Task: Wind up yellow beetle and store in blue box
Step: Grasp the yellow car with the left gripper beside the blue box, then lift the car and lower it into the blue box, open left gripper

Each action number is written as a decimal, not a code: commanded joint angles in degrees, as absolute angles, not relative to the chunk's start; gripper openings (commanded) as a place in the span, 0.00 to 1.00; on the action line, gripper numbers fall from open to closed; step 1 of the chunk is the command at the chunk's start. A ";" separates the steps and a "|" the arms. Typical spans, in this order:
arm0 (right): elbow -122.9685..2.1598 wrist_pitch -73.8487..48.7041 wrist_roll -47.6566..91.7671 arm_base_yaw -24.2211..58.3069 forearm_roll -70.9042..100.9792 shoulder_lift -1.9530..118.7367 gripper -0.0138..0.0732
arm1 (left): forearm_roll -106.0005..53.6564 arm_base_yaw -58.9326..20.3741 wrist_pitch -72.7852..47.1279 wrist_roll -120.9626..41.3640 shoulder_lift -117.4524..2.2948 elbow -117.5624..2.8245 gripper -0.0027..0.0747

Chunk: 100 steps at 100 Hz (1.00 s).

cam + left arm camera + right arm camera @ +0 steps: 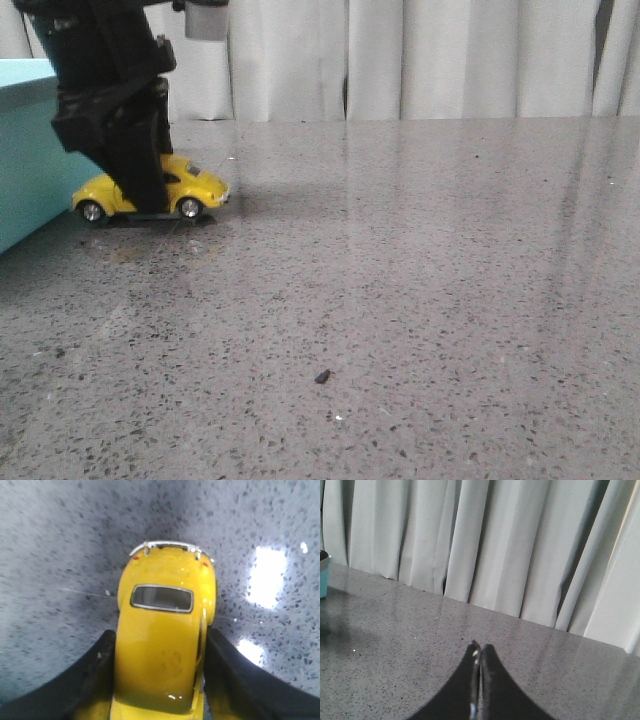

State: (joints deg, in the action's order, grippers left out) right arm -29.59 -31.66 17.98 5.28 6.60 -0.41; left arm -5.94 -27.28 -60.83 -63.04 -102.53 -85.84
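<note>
The yellow beetle (pixel 190 187) stands on its wheels on the speckled table, next to the blue box (pixel 25 150) at the far left. My left gripper (pixel 145 195) comes down over the car's middle and is shut on its sides. In the left wrist view the beetle (pixel 160 645) fills the gap between the two black fingers (pixel 92 675), which press against its flanks. My right gripper (pixel 480 652) is shut and empty above bare table, far from the car.
White curtains (pixel 420 55) hang behind the table's far edge. A small dark speck (pixel 322 377) lies on the table in front. A corner of the blue box (pixel 324 575) shows in the right wrist view.
</note>
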 commanded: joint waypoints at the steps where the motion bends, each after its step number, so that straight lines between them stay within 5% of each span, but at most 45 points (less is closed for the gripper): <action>1: -30.83 -27.49 18.31 5.24 6.86 0.42 0.08 | -8.06 -27.32 -61.07 -63.01 -99.71 -90.54 0.07; 39: -30.83 -27.49 18.31 5.24 6.86 0.42 0.08 | 1.12 -24.36 -66.51 -39.52 -98.36 -113.10 0.07; 68: -30.83 -27.49 18.31 5.24 6.86 0.42 0.08 | 1.28 -10.29 -73.03 -13.25 -98.22 -112.23 0.07; 100: -30.83 -28.15 18.31 5.24 6.86 0.42 0.08 | -1.10 -2.28 -73.03 -9.85 -100.48 -100.97 0.07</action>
